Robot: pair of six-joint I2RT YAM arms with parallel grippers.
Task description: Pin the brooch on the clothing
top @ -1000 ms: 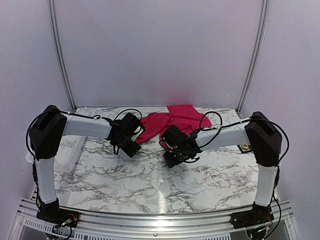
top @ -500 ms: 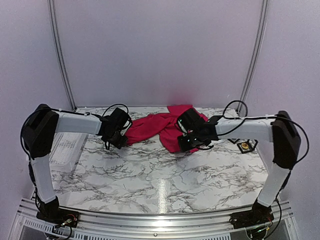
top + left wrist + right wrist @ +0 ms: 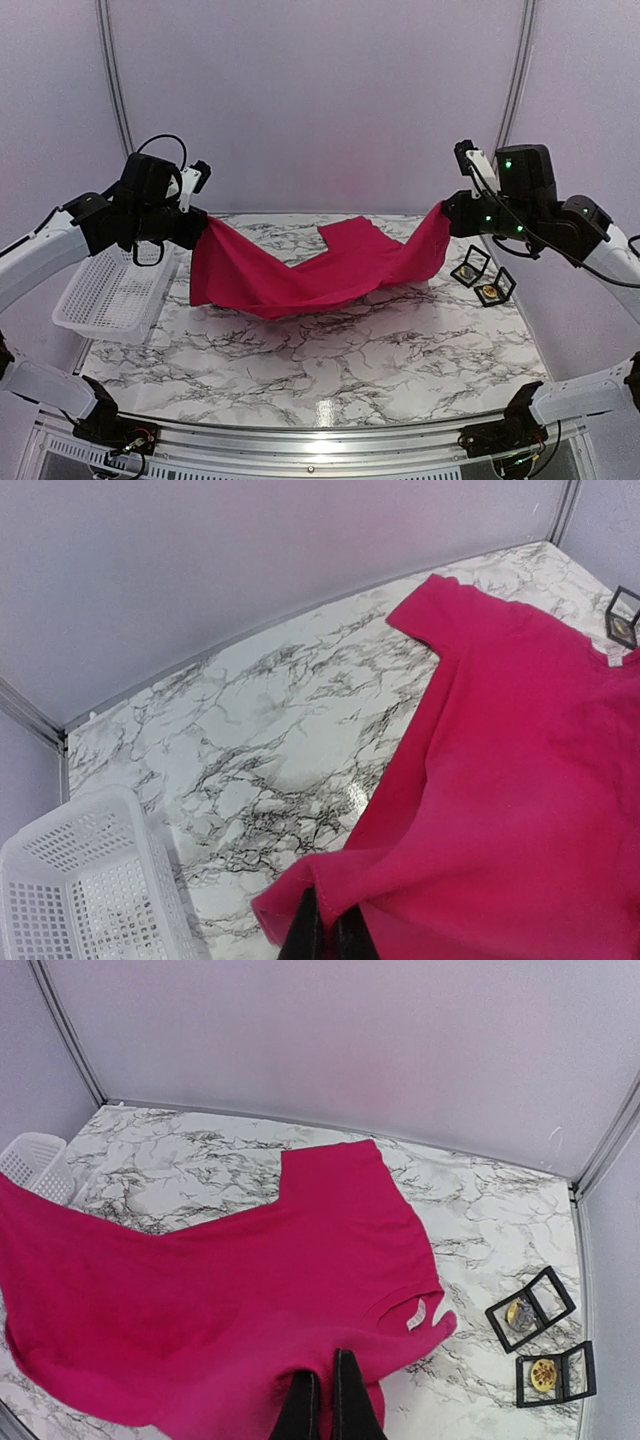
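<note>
My left jaws are clamped together on a bunched edge of the clothing (image 3: 500,780), the dark fingertips (image 3: 303,938) side by side with pink fabric gathered over them. My right jaws are closed on the same shirt just below its neckline, with the white neck label (image 3: 415,1315) just ahead of them and to the right. From each pair of jaws the fabric spreads away and down toward the other pair. Ahead and to the left of my left jaws lies open marble surface (image 3: 330,360), running out to the back wall (image 3: 320,100). Below and left of them sits the white basket (image 3: 80,890), apart from the shirt. To the right of my right jaws, close to the corner rail, lie the nearer black-framed case (image 3: 570,1375) and the farther black-framed case (image 3: 545,1300) just beside it. Each has a small gold brooch (image 3: 541,1374) inside, and both are near the collar but not touching it. Only the top view shows both pairs of jaws raised high and set wide apart, the shirt slung between them with its sagging middle low over the surface; I cannot tell whether it touches. Broad bare marble lies between that sag and the arm bases. The left wrist view catches one case only at its edge.
</note>
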